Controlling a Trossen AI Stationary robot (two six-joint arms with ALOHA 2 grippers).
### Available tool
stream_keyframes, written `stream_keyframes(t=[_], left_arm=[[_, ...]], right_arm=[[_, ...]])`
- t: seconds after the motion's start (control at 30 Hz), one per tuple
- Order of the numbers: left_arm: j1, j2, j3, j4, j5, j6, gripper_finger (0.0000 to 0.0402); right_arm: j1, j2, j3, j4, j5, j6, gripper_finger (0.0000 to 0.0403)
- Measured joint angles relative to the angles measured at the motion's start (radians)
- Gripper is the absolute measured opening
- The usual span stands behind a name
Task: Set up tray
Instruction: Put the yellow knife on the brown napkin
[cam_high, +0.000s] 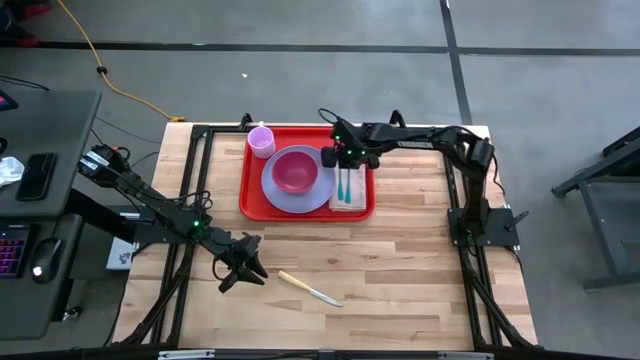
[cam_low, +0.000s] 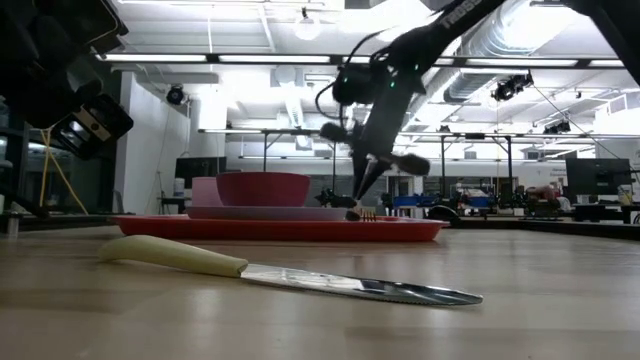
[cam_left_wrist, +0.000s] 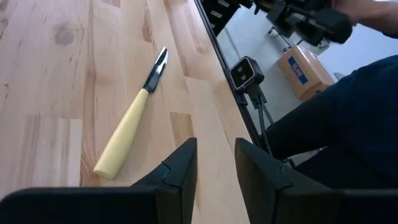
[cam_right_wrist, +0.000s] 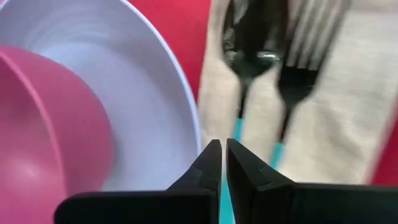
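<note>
One red tray (cam_high: 254, 190) sits on the wooden table (cam_high: 400, 260). It carries one lavender plate (cam_high: 283, 193), one pink bowl (cam_high: 295, 170) standing on that plate, one lavender cup (cam_high: 262, 141) at a tray corner, and one beige napkin (cam_high: 353, 199) beside the plate. Two utensils with teal handles lie side by side on the napkin: one spoon (cam_right_wrist: 250, 56) and one fork (cam_right_wrist: 300, 68).

The right gripper (cam_right_wrist: 222, 163) hangs over the tray, its jaws closed together and gripping nothing. Directly ahead of the jaw tips lies the spoon; the fork is just to one side of it, and the plate rim lies to the other side.

The left gripper (cam_high: 240, 268) is well apart from the tray, low over bare table. Its jaws stand partly open and hold nothing. One knife (cam_left_wrist: 130, 118) with a cream handle lies flat on the table ahead of the jaws, handle end nearer them, not touching.
</note>
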Motion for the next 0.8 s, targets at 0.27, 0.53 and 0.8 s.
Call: stream_keyframes(t=[0.27,0.53,0.8], left_arm=[[0.0,0.0,0.0,0.003,0.0,0.0,0.0138],[0.0,0.0,0.0,0.003,0.001,-0.001,0.0138],[0.0,0.0,0.0,0.003,0.003,-0.003,0.0138]], right_arm=[[0.064,-0.138,0.0,-0.097,0.076,-0.009,0.0002],[0.205,-0.24,0.001,-0.095,0.165,0.013,0.0001],[0.37,-0.274,0.001,-0.087,0.21,0.094,0.0003]])
